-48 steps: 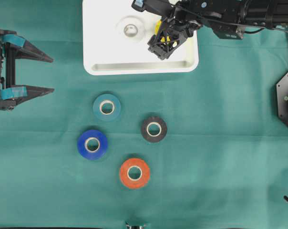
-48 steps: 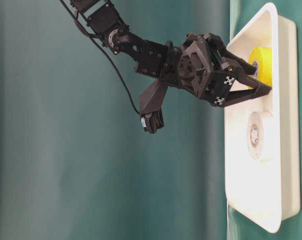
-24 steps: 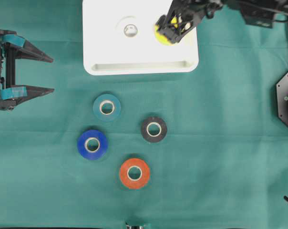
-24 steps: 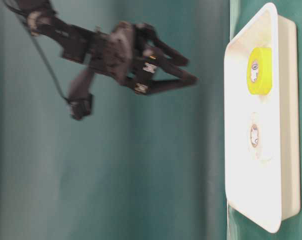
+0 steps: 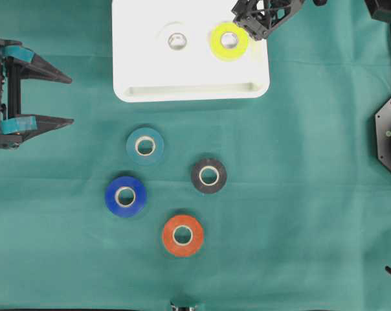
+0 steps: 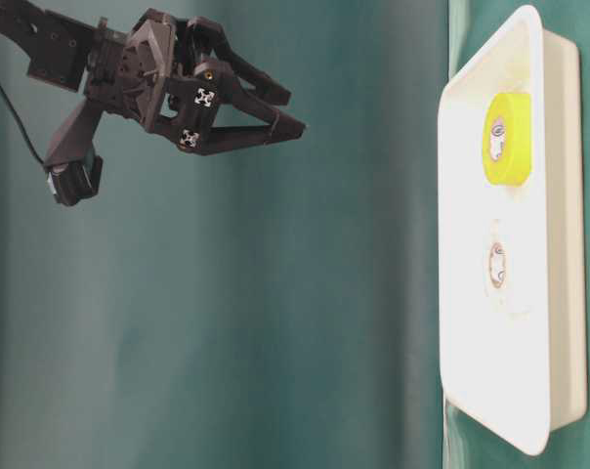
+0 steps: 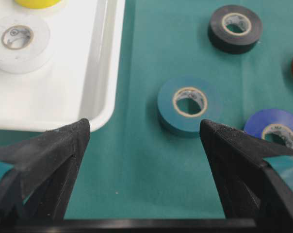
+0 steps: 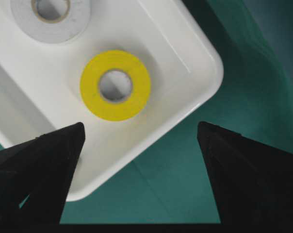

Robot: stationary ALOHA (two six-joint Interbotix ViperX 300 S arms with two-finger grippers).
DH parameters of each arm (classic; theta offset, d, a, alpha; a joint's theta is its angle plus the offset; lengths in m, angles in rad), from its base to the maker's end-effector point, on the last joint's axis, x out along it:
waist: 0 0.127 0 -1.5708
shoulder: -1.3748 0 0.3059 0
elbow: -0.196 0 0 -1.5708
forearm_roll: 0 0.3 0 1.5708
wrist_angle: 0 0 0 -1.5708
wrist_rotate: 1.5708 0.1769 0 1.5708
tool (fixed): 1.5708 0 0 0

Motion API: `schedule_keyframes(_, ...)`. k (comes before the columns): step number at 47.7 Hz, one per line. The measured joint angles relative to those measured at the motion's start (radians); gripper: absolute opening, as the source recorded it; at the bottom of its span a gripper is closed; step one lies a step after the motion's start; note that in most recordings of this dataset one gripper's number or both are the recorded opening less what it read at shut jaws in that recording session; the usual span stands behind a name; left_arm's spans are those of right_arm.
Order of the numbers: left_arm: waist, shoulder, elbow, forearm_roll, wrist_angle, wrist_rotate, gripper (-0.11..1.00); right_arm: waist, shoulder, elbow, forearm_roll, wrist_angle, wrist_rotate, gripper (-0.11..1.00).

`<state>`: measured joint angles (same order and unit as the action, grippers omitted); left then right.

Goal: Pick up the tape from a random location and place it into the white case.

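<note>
Right gripper, jaws spread and empty, hangs above shallow white plastic case.
Yellow tape roll lies inside the case; next move: fetch a roll lying outside it.

1. The white case lies at the top middle of the overhead view, on the cloth.
2. Two tape rolls lie flat inside the case, side by side: one roll to the left, the other roll to the right, near the case's right rim.
3. Four more rolls lie on the cloth below the case, well apart from it.
4. The upper left roll is nearest to the case.
5. The right roll lies lower.
6. The left roll lies below the upper left one.
7. The lowest roll lies between and below these two.
</note>
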<state>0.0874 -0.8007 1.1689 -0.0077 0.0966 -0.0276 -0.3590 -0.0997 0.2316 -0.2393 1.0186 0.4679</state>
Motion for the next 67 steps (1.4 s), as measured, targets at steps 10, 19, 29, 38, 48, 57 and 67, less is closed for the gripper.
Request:
schedule_keyframes(10, 0.029, 0.0, 0.002, 0.0, 0.011, 0.0, 0.96, 0.066, 0.0, 0.0, 0.0, -0.021, 0.006, 0.9)
schedule_keyframes(19, 0.034, -0.002, 0.002, 0.0, 0.012, 0.0, 0.96, 0.201, 0.0, 0.0, 0.0, -0.071, 0.009, 0.9)
schedule_keyframes(29, 0.034, -0.002, 0.0, 0.0, 0.017, 0.0, 0.96, 0.342, 0.0, 0.0, 0.0, -0.094, 0.011, 0.9)
schedule_keyframes(38, 0.034, -0.002, 0.002, 0.002, 0.017, 0.0, 0.96, 0.39, 0.0, 0.0, 0.0, -0.104, 0.008, 0.89)
schedule_keyframes(48, 0.034, 0.0, 0.0, 0.0, 0.017, 0.0, 0.96, 0.388, -0.002, 0.006, -0.002, -0.12, 0.008, 0.89)
schedule_keyframes(57, 0.034, 0.0, 0.002, 0.0, 0.017, 0.0, 0.96, 0.39, -0.048, 0.078, -0.026, -0.146, 0.006, 0.89)
schedule_keyframes(67, 0.034, -0.003, 0.002, 0.0, 0.018, 0.0, 0.96, 0.388, -0.19, 0.215, -0.041, -0.265, 0.008, 0.89)
